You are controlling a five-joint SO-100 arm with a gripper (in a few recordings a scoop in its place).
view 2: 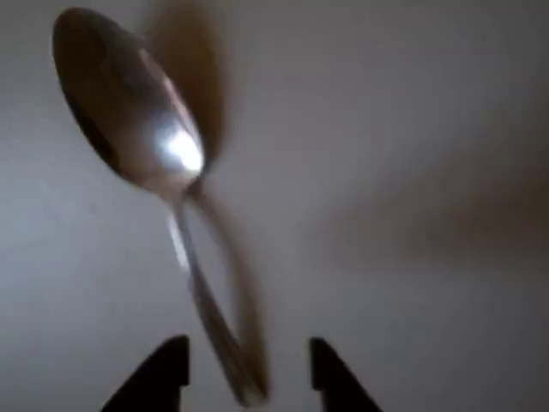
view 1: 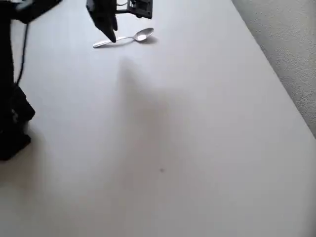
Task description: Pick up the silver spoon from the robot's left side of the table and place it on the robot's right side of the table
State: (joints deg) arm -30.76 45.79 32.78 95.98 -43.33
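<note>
We see the silver spoon (view 1: 129, 37) lying flat on the white surface (view 1: 163, 138), near the top edge of the overhead view. Its round bowl points to the right there and its thin handle points to the left. In the wrist view the spoon (view 2: 163, 180) is close and a bit blurry, with its bowl at the top left and its handle running down toward the bottom. The black hand (view 1: 111, 34) is right over the handle in the overhead view. In the wrist view the hand (view 2: 249, 378) is open, and the end of the handle sits in the gap between its two dark tips. The tips seem not to touch the spoon, but the blur makes this hard to tell. A tiny dark speck (view 1: 161, 170) sits on the surface, well apart from the spoon. Grey carpet (view 1: 291, 44) shows past the right edge of the surface.
</note>
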